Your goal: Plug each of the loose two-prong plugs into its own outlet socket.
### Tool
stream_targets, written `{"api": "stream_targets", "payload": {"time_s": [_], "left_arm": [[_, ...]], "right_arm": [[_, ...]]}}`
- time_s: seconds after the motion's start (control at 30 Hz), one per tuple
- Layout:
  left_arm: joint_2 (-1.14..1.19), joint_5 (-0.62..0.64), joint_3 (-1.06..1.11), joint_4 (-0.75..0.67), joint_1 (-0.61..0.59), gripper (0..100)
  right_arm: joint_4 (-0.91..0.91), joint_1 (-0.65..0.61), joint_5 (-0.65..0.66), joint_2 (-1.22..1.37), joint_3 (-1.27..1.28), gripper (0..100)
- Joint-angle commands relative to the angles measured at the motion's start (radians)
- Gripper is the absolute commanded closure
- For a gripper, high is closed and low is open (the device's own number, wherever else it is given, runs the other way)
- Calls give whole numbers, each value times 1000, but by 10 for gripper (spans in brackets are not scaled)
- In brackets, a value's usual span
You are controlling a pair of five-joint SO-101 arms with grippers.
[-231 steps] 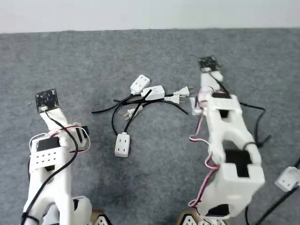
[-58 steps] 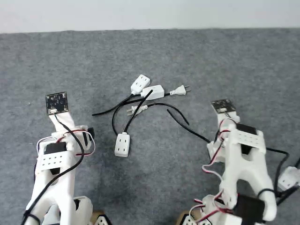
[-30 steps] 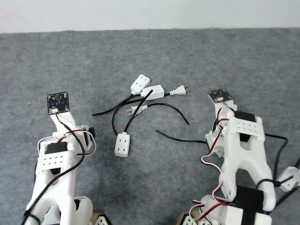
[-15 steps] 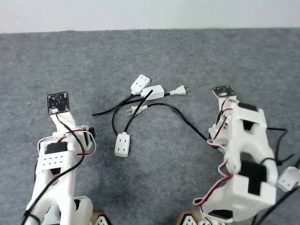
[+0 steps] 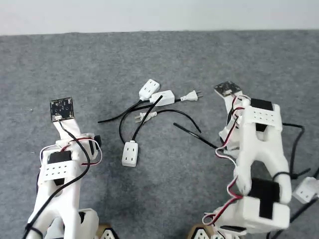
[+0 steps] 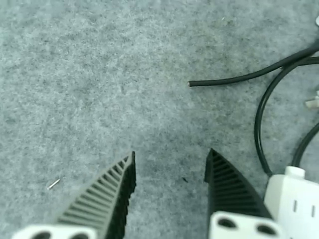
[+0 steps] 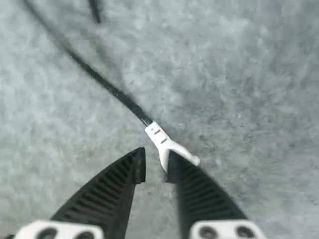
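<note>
Right wrist view: the right gripper [image 7: 155, 160] is hovering low over the grey carpet [image 7: 249, 59], its jaws drawn almost together.
held thing: a white plug [image 7: 164, 144] is being pinched at the very fingertips, sitting crosswise there with one end lying over one finger.
black cord [image 7: 107, 89]: is running from the plug's far end straight away from the jaws across the carpet.
left gripper [image 6: 172, 155]: is standing wide open, gripping nothing, with bare carpet showing in the gap.
lone socket block [image 6: 294, 196]: is lying just beside the outer face of one left finger; whether it is touching that finger cannot be told. Its own cord is curving away ahead of the jaws.
loose cord end [image 6: 190, 83]: is lying ahead of the left fingertips, apart from them.
two-prong plug [image 5: 192, 95]: in the high view, is lying unplugged ahead of the right gripper, off toward the left arm's side.
socket pair [image 5: 148, 88]: is lying close together just beyond that plug, farther from the right gripper.
small plug [image 5: 144, 116]: is lying ahead of the left gripper, off toward the right arm's side, among the cords.
</note>
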Motion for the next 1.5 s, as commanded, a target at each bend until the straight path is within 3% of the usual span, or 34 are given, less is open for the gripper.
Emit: {"api": "stream_targets", "payload": {"time_s": [0.0,0.37,0.5,0.7,0.97,1.13,1.37,1.47], "left_arm": [[-26,-12,-8,-26,6,781],[-28,-12,-8,-26,3,780],[-28,-12,-8,-26,3,780],[-28,-12,-8,-26,2,780],[-28,-12,-8,-26,5,780],[-28,-12,-7,-26,6,780],[-28,-12,-7,-26,8,780],[-28,-12,-7,-26,8,780]], "right_arm": [[48,-8,132,-73,-44,819],[-73,48,680,2,25,861],[-51,54,934,24,23,861],[-107,61,956,42,25,867],[-133,160,959,197,18,868],[-120,183,961,222,26,946],[-81,179,954,143,25,893],[-97,179,953,130,25,969]]}}
